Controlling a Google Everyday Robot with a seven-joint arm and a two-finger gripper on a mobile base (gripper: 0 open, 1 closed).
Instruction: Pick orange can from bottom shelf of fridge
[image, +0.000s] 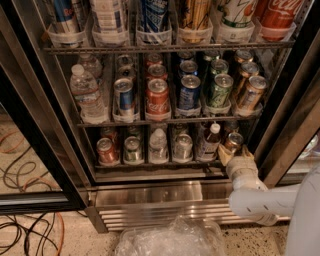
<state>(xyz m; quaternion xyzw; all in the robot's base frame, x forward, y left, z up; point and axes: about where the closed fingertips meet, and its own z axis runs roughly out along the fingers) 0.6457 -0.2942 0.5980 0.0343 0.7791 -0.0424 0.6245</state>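
Observation:
The fridge (150, 194) stands open, with a steel base grille and wire racks of drinks. The bottom shelf (160, 164) holds short cans and small bottles in lanes. The orange can (233, 140), coppery with a silver top, stands upright at the shelf's far right front. My gripper (236, 154) is at the shelf's front edge, right at the base of the orange can, on the end of my white arm (260, 200), which reaches in from the lower right. The can's lower part is hidden behind the gripper.
A dark bottle with a white cap (210, 141) stands just left of the orange can. Further left are a silver can (183, 146), a clear bottle (158, 145) and a short red can (106, 150). The door frame (292, 135) is close on the right. A clear plastic bag (170, 240) and cables (30, 230) lie on the floor.

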